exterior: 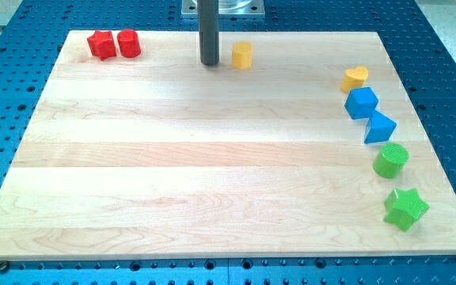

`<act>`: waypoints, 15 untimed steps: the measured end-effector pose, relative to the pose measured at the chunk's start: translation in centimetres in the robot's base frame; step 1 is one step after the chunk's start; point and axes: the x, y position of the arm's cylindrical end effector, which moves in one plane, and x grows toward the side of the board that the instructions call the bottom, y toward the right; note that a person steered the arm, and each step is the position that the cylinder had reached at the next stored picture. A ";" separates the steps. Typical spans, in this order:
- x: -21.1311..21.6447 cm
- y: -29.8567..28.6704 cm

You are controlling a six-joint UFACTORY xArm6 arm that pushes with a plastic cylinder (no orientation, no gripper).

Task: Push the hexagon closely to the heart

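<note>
A: While my tip (pixel 210 62) rests on the board (pixel 212 158) near the view's top edge, where is the hexagon?

B: The yellow hexagon (pixel 242 55) stands just beside your tip, at about 3 o'clock from it, with a thin gap between them. I cannot say they touch.

A: And the heart?

B: The yellow heart (pixel 355 77) lies well apart from the hexagon, at about 3 o'clock from it, toward the view's right edge of the board.

A: What hangs below the heart?

B: A curved line of blocks. A blue cube (pixel 362 103) sits at 6 o'clock from the heart, just beside it. A blue wedge (pixel 379 127) touches the cube at its 5 o'clock. A green cylinder (pixel 391 161) comes next, then a green star (pixel 405 209) nearest the view's bottom.

A: Anything on the other side?

B: Two red blocks at 9 o'clock from your tip, near the board's top left corner: a red star (pixel 101 44) and a red cylinder (pixel 128 43), side by side and touching.

A: Does the rod carry a claw, open or closed?

B: It carries none; it is a plain dark rod, and it holds nothing.
</note>
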 end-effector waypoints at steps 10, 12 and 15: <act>2.2 21.6; 2.2 15.9; -0.1 -28.3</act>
